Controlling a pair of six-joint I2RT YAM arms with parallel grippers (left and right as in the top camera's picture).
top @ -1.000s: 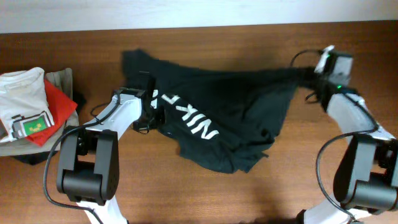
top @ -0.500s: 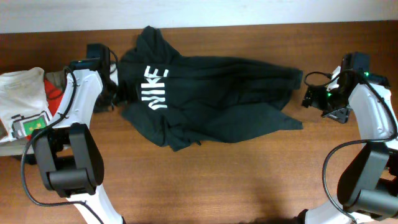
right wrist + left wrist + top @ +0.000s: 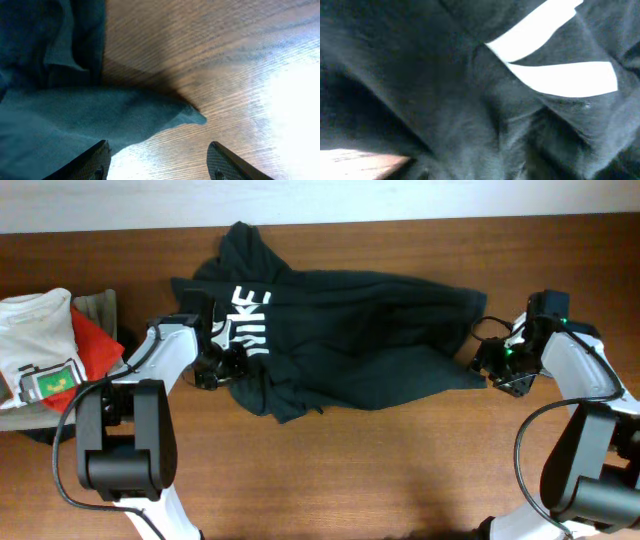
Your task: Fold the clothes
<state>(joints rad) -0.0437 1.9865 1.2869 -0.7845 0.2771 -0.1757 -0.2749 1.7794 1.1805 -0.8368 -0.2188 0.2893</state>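
The clothes, a black T-shirt (image 3: 360, 330) with a white print (image 3: 245, 320), lie rumpled across the middle of the wooden table (image 3: 400, 480). My left gripper (image 3: 213, 366) sits low against the shirt's left edge, just below the print. The left wrist view is filled with dark cloth (image 3: 435, 95) and white print strokes (image 3: 565, 80), and my fingers are hidden there. My right gripper (image 3: 493, 366) is at the shirt's right edge. In the right wrist view the right gripper (image 3: 158, 145) is open over bare wood, with a cloth corner (image 3: 192, 118) pointing in just ahead of the gap and cloth by the left finger.
A pile of folded garments lies at the table's left end: a white shirt with a green patch (image 3: 40, 355), a red one (image 3: 97, 348) and a khaki one (image 3: 95, 305). Bare wood runs along the front (image 3: 400, 480). The table's back edge meets a white wall (image 3: 400, 200).
The shirt, earlier stretched between both grippers, now lies released on the table with the print at the left. The left gripper is at the left edge. The right has moved inward to the hem.
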